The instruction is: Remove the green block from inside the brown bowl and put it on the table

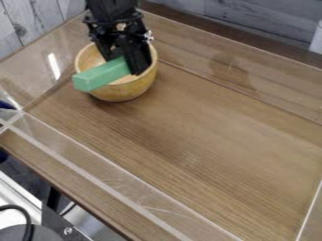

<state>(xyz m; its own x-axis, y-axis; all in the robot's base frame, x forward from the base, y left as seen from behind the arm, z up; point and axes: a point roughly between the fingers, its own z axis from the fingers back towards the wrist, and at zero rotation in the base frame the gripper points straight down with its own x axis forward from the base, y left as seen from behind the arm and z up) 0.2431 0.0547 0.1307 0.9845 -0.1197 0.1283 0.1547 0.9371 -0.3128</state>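
Note:
My black gripper (123,58) hangs over the brown bowl (131,87) at the table's far left and is shut on one end of the green block (98,76). The block is lifted and tilted, its free end sticking out over the bowl's left rim. The bowl rests on the wood-grain table (214,132); the gripper hides part of its inside.
Clear plastic walls edge the table, one along the left side (32,52) and one along the near edge (126,179). Wide bare tabletop stretches to the right of and in front of the bowl.

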